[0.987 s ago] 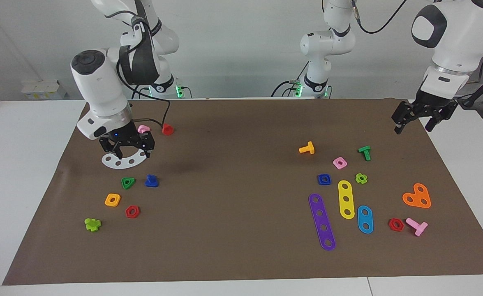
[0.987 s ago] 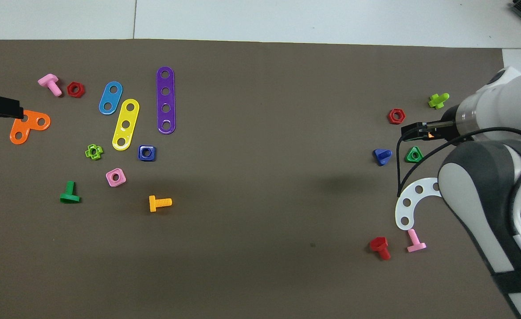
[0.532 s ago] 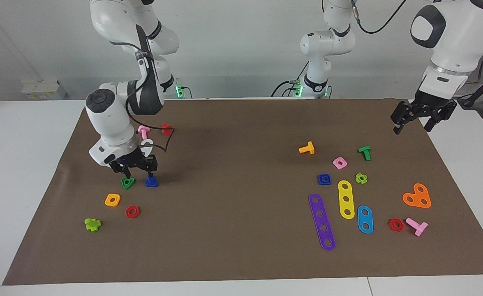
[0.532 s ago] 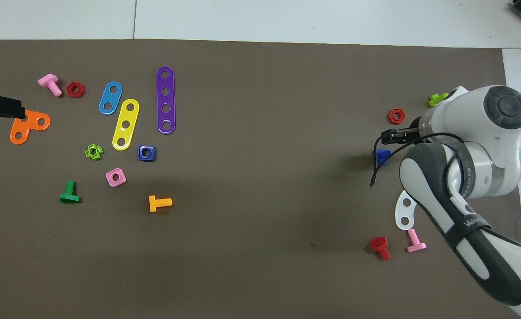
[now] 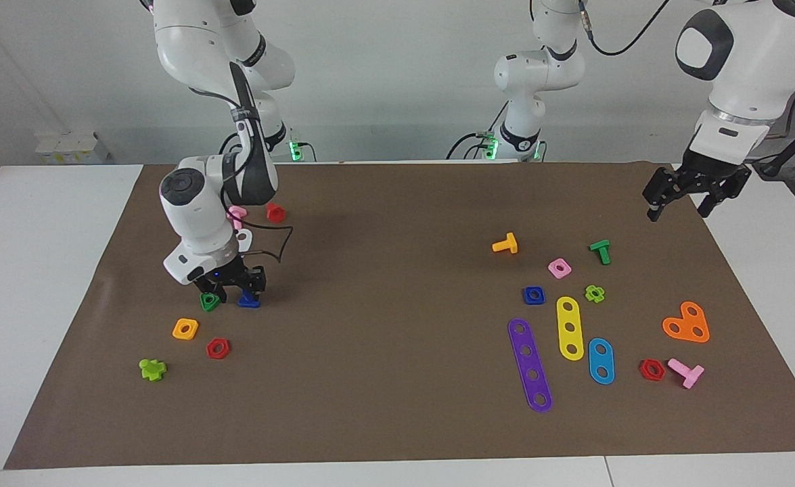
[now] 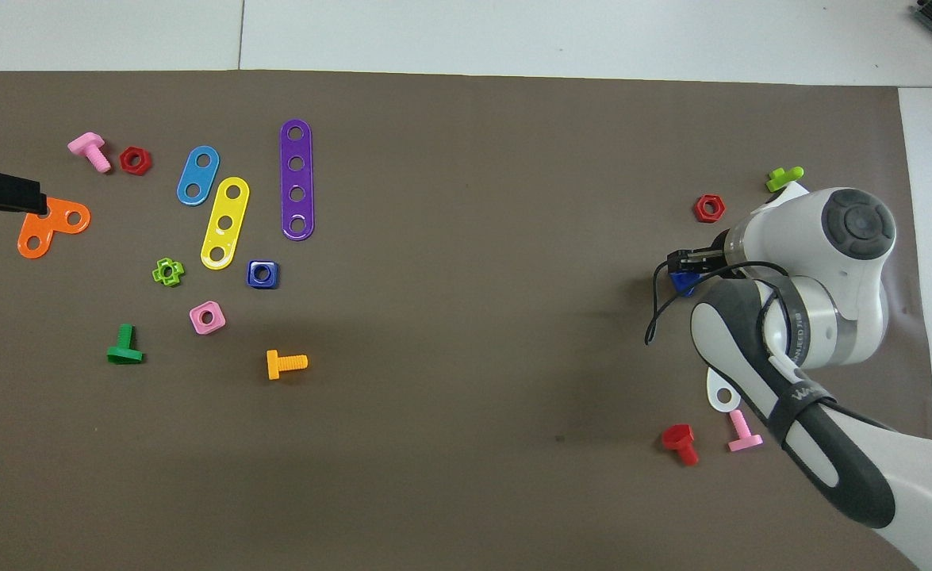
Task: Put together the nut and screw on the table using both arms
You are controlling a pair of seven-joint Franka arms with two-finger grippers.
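Facing view showed my right pincer (image 5: pixel 231 287) low over the screw (image 5: pixel 249 302) at the right arm's end of the worktop (image 5: pixel 397 433); I couldn't tell whether it had clamped. The green triangular nut (image 5: pixel 210 301) lay just beside the screw and might get knocked. The left pincer (image 5: pixel 683 199) waited, fingers apart, well away from the nut (image 5: pixel 534 295).

The screw (image 5: pixel 249 300) is a small dark blue toy bolt standing on its flat wide head on the brown mat, toward the right arm's end of the bench, its stubby stem hidden among the right gripper's (image 5: pixel 233 292) jaws. The nut (image 5: pixel 534 295) is a dark blue rounded square lying flat, round hole up, toward the left arm's end, just beside a yellow strip (image 5: pixel 570 327).
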